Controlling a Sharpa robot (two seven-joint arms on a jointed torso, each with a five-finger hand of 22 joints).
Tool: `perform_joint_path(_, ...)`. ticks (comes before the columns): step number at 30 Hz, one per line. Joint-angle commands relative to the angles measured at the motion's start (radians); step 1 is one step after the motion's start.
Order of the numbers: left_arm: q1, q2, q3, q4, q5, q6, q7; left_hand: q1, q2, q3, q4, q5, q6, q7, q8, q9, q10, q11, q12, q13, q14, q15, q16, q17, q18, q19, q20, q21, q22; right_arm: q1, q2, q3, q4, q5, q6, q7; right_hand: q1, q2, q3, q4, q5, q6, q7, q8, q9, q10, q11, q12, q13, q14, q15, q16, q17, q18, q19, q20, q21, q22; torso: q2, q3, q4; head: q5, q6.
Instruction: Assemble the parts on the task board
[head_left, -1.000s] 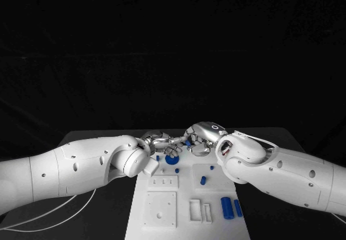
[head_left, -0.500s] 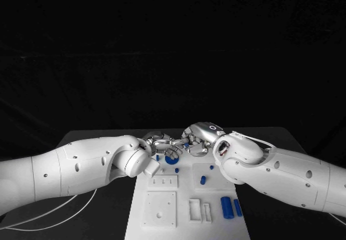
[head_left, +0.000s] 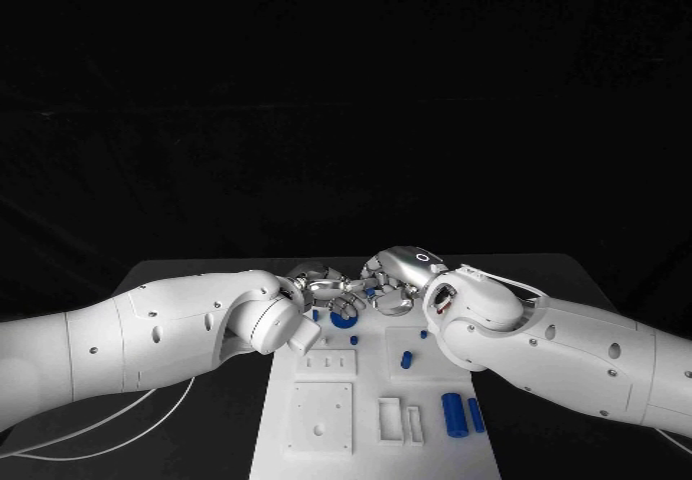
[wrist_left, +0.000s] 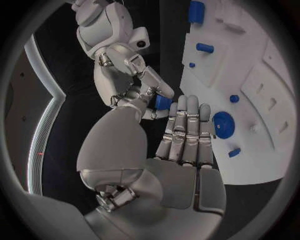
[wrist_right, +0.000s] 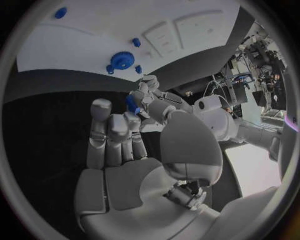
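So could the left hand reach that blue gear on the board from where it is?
Probably yes. The blue gear lies uncovered on the task board right beside the left hand, with nothing between. But that hand is up against the right hand at a small blue part.

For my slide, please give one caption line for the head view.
Two silver hands, left and right, meet over the far end of the white task board above a round blue gear.
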Motion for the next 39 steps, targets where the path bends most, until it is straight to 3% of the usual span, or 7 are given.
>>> perform_joint_path(1,0.002,0.005,0.001,-0.001,-0.011,0.017,0.002,0.005,0.02,-0.012,0.001,-0.004,0.01,0.0,0.007,0.002,0.009,-0.001,0.007,0.004,0.002,-0.005,0.005,0.001,0.016,0.003,-0.004,0.005,-0.001,-0.002,0.0,0.0,0.008,-0.012,0.011,-0.005,-0.001,-0.007,0.005,-0.001,0.004,0.043,0.038,0.01,0.016,0.007,-0.003,-0.006,-0.002,0.002,-0.004,-0.004,0.0,0.014,0.008,0.001,0.007,0.013,0.0,0.0007,-0.0003,-0.002,-0.004)
perform_joint_path(7,0.002,0.007,0.001,-0.004,-0.011,0.019,0.004,0.025,0.044,-0.034,-0.001,-0.003,0.017,-0.003,0.008,0.002,0.01,-0.004,0.013,0.011,0.005,-0.008,0.01,-0.001,0.015,0.006,-0.007,0.007,-0.004,-0.002,0.0,0.0,0.009,-0.012,0.015,-0.007,-0.001,-0.006,0.006,0.0,0.004,0.043,0.038,0.01,0.016,0.008,-0.003,-0.006,-0.002,0.002,-0.004,-0.004,0.0,0.014,0.008,0.001,0.006,0.013,0.001,0.0004,-0.0014,-0.003,-0.003)
perform_joint_path(13,0.002,0.012,0.001,-0.004,-0.011,0.029,0.015,0.071,0.083,-0.057,-0.017,-0.003,0.025,-0.007,0.008,0.002,0.014,-0.008,0.02,0.02,0.01,-0.012,0.016,-0.005,0.013,0.007,-0.011,0.008,-0.008,-0.005,0.004,0.0,0.007,-0.011,0.016,-0.006,-0.001,-0.007,0.006,0.0,0.004,0.043,0.038,0.01,0.015,0.008,-0.002,-0.006,-0.002,0.002,-0.004,-0.004,0.0,0.014,0.008,0.001,0.006,0.013,0.001,0.001,-0.0003,-0.002,-0.006)
perform_joint_path(27,0.002,0.018,0.001,-0.008,-0.01,0.034,0.018,0.147,0.123,-0.091,-0.042,-0.002,0.038,-0.011,0.004,-0.001,0.019,-0.013,0.027,0.031,0.013,-0.014,0.021,-0.016,0.009,0.007,-0.014,0.007,-0.017,-0.011,0.009,0.0,0.003,-0.009,0.025,-0.008,-0.002,-0.006,0.007,0.0,0.004,0.043,0.038,0.009,0.015,0.008,-0.002,-0.007,-0.002,0.002,-0.004,-0.005,-0.001,0.014,0.008,0.001,0.006,0.013,0.001,0.0011,-0.0009,0.002,-0.007)
perform_joint_path(32,0.002,0.019,0.001,-0.01,-0.01,0.036,0.021,0.209,0.139,-0.044,-0.068,-0.003,0.046,-0.014,0.002,-0.003,0.023,-0.015,0.029,0.034,0.013,-0.014,0.021,-0.021,0.007,0.007,-0.014,0.004,-0.024,-0.013,0.01,0.0,0.001,-0.007,0.027,-0.008,-0.002,-0.006,0.008,0.001,0.004,0.043,0.038,0.009,0.015,0.008,-0.002,-0.007,-0.002,0.002,-0.004,-0.005,-0.001,0.014,0.008,0.002,0.006,0.013,0.001,0.0012,-0.0003,0.002,-0.008)
perform_joint_path(39,0.001,0.02,0.001,-0.01,-0.007,0.047,0.022,0.251,0.133,0.058,-0.111,0.001,0.06,-0.018,-0.003,-0.007,0.03,-0.017,0.026,0.035,0.011,-0.012,0.022,-0.03,0.0,0.003,-0.012,0.001,-0.033,-0.015,0.012,0.0,-0.005,-0.007,0.033,-0.008,-0.002,-0.006,0.008,0.001,0.004,0.043,0.038,0.009,0.015,0.008,-0.002,-0.007,-0.002,0.002,-0.004,-0.005,-0.001,0.014,0.008,0.002,0.006,0.013,0.001,0.001,-0.0001,0.003,-0.009)
